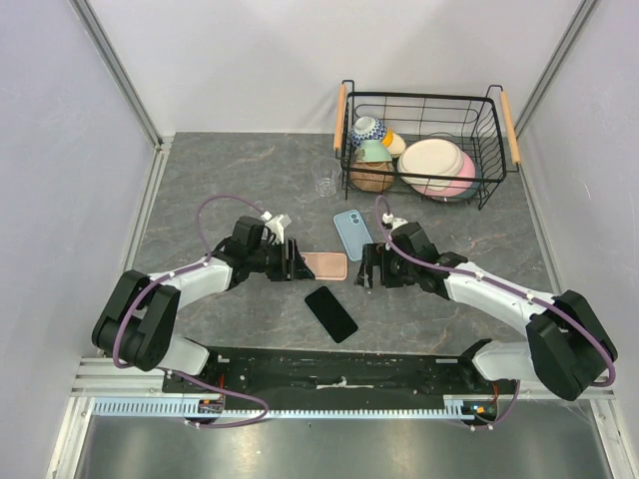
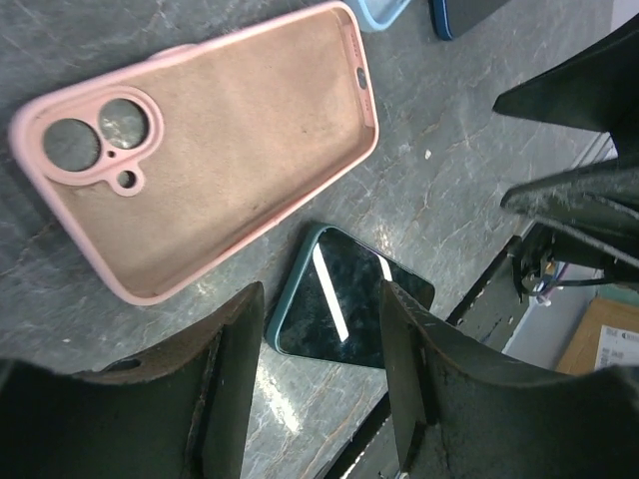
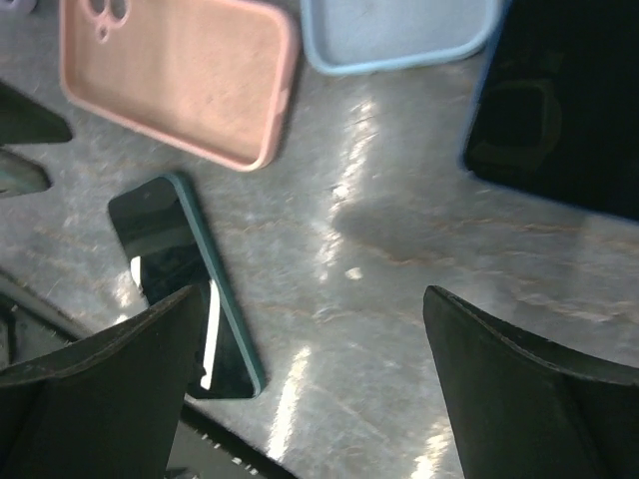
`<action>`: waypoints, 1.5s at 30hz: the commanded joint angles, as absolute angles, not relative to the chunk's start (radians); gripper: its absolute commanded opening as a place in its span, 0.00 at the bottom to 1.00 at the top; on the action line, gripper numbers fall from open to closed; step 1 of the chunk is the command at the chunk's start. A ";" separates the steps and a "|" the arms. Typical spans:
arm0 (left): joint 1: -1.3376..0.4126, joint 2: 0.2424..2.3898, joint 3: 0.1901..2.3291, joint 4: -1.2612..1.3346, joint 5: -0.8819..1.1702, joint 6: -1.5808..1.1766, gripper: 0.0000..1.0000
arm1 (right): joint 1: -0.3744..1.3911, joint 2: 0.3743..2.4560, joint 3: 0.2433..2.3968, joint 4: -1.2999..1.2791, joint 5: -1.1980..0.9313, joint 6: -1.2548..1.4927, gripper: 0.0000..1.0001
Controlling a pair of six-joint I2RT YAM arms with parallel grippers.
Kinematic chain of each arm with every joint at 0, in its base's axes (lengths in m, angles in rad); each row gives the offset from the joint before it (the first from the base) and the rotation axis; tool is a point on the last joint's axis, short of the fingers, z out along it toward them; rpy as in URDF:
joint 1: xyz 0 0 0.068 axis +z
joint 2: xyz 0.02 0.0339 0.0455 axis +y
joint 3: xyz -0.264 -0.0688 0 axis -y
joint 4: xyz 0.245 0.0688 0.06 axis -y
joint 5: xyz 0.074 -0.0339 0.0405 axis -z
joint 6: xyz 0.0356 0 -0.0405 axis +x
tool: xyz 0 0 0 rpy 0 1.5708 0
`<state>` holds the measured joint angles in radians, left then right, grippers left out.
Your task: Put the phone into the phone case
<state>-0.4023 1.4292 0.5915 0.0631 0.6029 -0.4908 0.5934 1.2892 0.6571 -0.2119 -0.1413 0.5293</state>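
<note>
Here, the phone (image 1: 330, 313) lies on a marbled table (image 1: 220, 180) between pale walls (image 1: 250, 60).

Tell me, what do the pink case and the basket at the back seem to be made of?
The pink case looks like soft silicone or rubber: matte, rounded edges, with a dull, slightly fuzzy lining inside. The basket appears to be thin black-coated metal wire, with handles that look like pale wood.

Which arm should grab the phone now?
Probably left: the left gripper, open, frames the phone between its fingers in its wrist view. The right gripper, also open, sees it off to one side.
</note>
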 commanded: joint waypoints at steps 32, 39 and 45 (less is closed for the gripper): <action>-0.480 1.534 0.626 0.045 0.568 -0.442 0.56 | 0.704 1.302 0.381 0.142 -0.684 1.024 0.98; -0.500 1.542 0.629 0.023 0.566 -0.439 0.56 | 0.719 1.400 0.354 0.287 -0.719 1.104 0.98; -0.511 1.555 0.617 0.023 0.558 -0.446 0.56 | 0.712 1.473 0.417 0.282 -0.684 1.066 0.98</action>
